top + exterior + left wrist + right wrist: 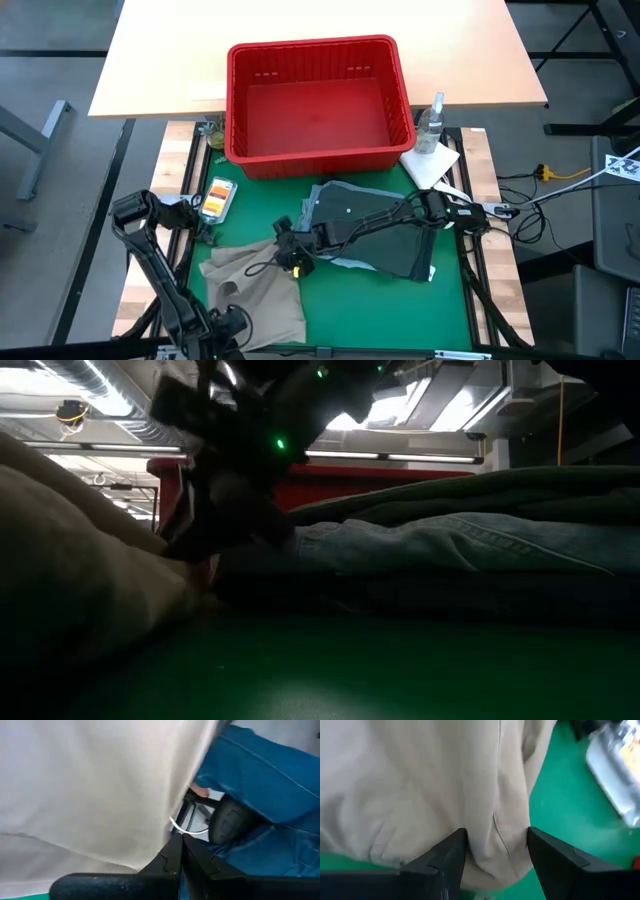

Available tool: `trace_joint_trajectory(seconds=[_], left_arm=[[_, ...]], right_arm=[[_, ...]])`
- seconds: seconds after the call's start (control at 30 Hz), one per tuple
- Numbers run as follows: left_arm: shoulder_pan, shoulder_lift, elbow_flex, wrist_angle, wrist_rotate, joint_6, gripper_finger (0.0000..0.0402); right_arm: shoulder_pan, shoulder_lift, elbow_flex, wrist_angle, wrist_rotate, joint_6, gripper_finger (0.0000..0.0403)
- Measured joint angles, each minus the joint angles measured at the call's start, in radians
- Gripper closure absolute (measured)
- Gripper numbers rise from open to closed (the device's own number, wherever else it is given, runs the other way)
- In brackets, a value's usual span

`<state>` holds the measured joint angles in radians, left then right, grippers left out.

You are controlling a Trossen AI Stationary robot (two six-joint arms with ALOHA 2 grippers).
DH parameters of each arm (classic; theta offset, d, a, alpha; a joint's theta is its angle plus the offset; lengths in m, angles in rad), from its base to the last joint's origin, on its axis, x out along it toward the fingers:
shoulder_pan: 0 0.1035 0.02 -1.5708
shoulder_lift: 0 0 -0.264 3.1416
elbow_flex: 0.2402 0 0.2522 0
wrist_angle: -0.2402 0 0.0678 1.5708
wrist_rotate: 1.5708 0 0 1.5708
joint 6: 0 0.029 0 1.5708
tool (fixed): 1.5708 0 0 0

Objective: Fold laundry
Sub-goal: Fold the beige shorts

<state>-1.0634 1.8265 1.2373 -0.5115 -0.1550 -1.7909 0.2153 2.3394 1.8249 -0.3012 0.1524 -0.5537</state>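
Crowding khaki piece (255, 290): denim, packet

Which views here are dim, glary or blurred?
Low view: dim and backlit by bright ceiling lights, the arm a smeared silhouette, the light blue denim readable. Left wrist view: the beige khaki piece is soft and close. Right wrist view: blurred at close range. High view: evenly lit and sharp.

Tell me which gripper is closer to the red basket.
Right. The right gripper is at the beige piece's edge on the side toward the red basket. The left gripper is at the beige piece's opposite side, farther from the basket.
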Motion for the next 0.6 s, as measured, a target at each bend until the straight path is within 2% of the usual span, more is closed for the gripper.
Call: trace_joint_trajectory(seconds=[0.27, 0.47, 0.6], left_arm=[[-0.002, 0.0, 0.068, -0.015, -0.089, 0.085, 0.0397], [0.004, 0.0, 0.075, -0.073, -0.377, 0.145, 0.0398], [0.029, -0.001, 0.075, -0.231, -0.442, 0.072, 0.0399]], right_arm=[[0.0, -0.001, 0.131, -0.021, -0.014, -0.001, 0.0191], [0.003, -0.003, 0.23, -0.176, -0.014, -0.026, 0.0191], [0.019, -0.005, 0.273, -0.29, -0.013, -0.03, 0.0191]])
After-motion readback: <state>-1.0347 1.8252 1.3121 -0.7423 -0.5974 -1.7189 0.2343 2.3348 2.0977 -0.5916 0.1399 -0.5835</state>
